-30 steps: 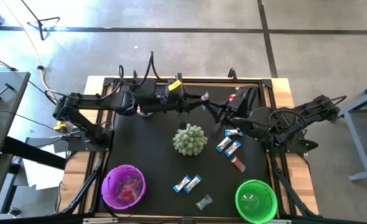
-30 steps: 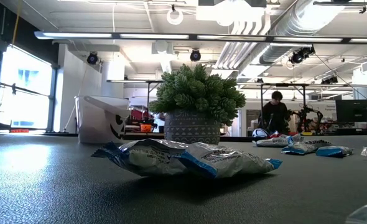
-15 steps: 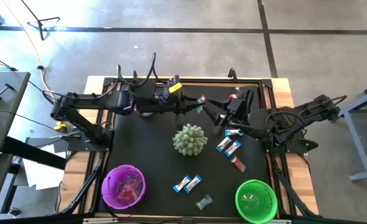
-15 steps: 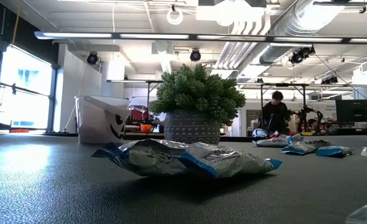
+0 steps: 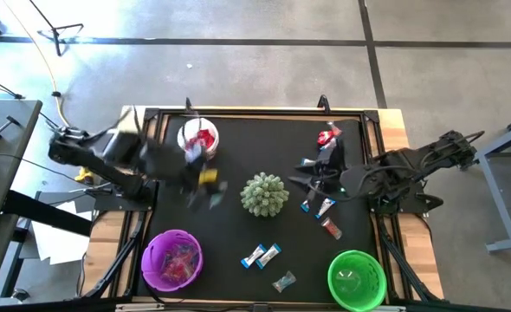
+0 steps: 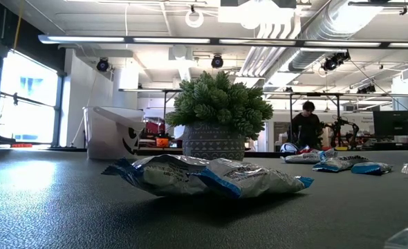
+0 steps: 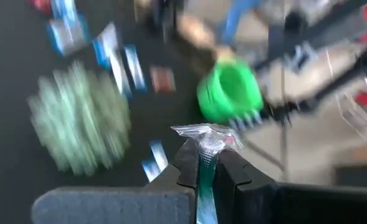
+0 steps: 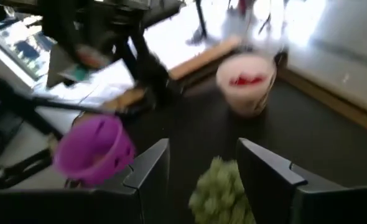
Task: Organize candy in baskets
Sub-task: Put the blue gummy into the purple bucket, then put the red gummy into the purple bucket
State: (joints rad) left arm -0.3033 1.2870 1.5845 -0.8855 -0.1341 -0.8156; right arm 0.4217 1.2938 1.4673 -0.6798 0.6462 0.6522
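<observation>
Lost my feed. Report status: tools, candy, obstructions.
Left tool shut on a clear-wrapped candy. Right tool open, empty, by loose candy. Spiky green ball mid-table between baskets.

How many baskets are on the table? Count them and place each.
3. White basket at the far left, purple basket at the near left, green basket at the near right. None looks hidden.

Left arm stretched from the table's left edge toward the middle, blurred overhead; left gripper (image 7: 209,163) pinched shut on a clear-wrapped candy (image 7: 207,138). Right arm reaching in from the right edge, right gripper (image 8: 202,163) with fingers spread apart, apparently holding nothing.
</observation>
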